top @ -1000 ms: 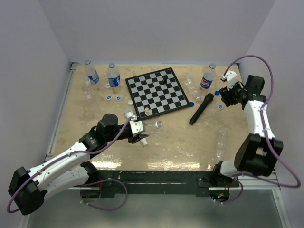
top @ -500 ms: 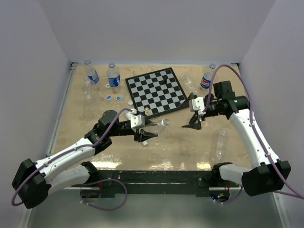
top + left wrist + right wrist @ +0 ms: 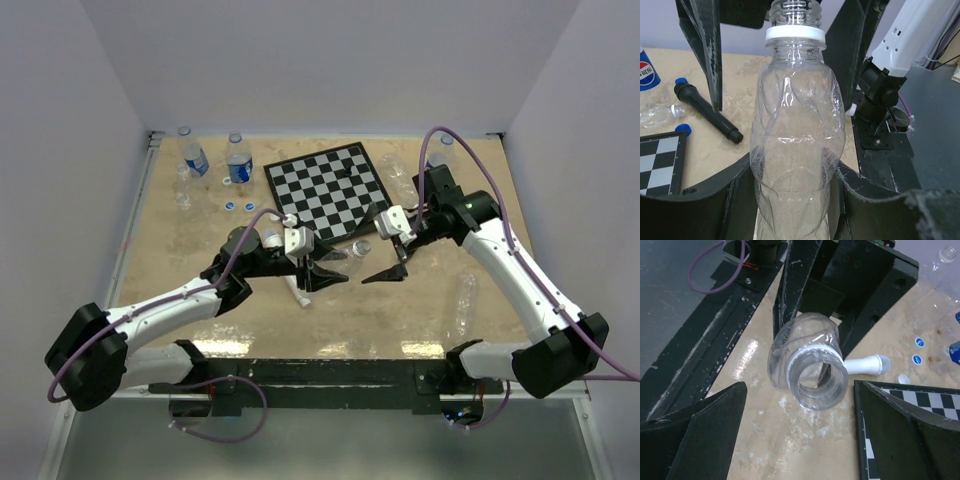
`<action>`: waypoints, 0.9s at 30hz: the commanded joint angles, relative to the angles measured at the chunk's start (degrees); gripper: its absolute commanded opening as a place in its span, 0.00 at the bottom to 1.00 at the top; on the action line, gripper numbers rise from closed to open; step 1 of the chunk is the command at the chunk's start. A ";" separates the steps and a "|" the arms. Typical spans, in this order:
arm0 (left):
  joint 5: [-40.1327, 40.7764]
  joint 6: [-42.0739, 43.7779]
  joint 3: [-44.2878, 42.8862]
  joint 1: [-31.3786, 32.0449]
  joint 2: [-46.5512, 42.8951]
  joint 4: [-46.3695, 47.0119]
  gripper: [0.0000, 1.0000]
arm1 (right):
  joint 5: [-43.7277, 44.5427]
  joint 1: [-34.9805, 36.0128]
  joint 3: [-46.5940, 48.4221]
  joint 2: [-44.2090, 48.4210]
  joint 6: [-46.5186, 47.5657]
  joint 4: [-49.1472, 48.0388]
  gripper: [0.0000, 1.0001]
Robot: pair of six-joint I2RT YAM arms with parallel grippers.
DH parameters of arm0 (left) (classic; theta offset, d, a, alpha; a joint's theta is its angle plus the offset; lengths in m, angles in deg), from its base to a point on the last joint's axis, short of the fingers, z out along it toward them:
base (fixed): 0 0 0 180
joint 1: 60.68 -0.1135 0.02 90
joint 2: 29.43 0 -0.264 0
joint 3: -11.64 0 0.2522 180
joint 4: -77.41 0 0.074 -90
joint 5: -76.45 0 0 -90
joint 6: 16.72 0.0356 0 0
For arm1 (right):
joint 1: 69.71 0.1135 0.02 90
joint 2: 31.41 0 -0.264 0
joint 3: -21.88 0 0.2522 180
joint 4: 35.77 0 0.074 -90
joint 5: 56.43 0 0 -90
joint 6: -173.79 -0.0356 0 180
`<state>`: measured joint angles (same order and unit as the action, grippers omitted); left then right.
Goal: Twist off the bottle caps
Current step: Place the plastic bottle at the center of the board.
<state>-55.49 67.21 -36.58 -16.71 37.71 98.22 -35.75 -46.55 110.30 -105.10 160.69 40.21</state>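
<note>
A clear, label-free bottle (image 3: 345,254) hangs level above the table's middle, my left gripper (image 3: 320,270) shut on its body (image 3: 797,140). Its threaded mouth (image 3: 817,377) is bare, with only a white ring below the threads. That mouth points at my right gripper (image 3: 378,245), which is open, its fingers (image 3: 705,432) standing wide on both sides of the neck without touching. Loose blue bottle caps (image 3: 230,206) and a white one (image 3: 274,215) lie left of the chessboard. Two blue-labelled bottles (image 3: 238,160) stand at the back left.
A chessboard (image 3: 330,192) lies at the back middle. Under the held bottle lies a white microphone (image 3: 867,365), and a black one (image 3: 705,112) lies by the board's right corner. Clear bottles lie at the right (image 3: 463,300) and behind the right arm (image 3: 400,180).
My right arm has swung from the back right to the middle and its jaws have opened wide. My left arm has lifted the bottle and carried it right, toward the right gripper.
</note>
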 commanded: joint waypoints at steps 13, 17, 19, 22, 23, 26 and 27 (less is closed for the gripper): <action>1.32 -3.25 -3.60 0.95 5.20 13.95 0.04 | -4.25 2.51 -0.38 -0.22 -14.32 -7.81 0.84; 1.85 -3.34 -3.69 0.95 5.38 14.39 0.04 | -4.25 2.77 -0.30 -0.49 -16.17 -9.04 0.74; 2.29 -3.34 -3.69 1.03 5.38 14.39 0.05 | -3.90 2.95 -0.38 -0.58 -17.05 -9.57 0.62; 3.87 -3.34 -3.60 0.95 4.94 14.04 0.08 | -3.54 3.03 -0.47 -0.49 -17.93 -10.27 0.38; 4.14 -3.25 -3.60 0.86 4.76 13.69 0.11 | -3.28 3.03 -0.39 -0.40 -18.28 -10.45 0.31; 5.45 -2.99 -3.51 0.86 3.45 12.20 0.38 | -2.14 3.03 0.05 -0.05 -19.07 -10.97 0.25; 6.15 -2.64 -3.25 0.86 2.57 11.41 0.48 | -1.70 3.03 0.14 0.21 -20.03 -11.67 0.23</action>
<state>-53.56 63.82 -37.79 -15.66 43.00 107.27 -37.83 -44.04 110.17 -105.32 143.73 30.81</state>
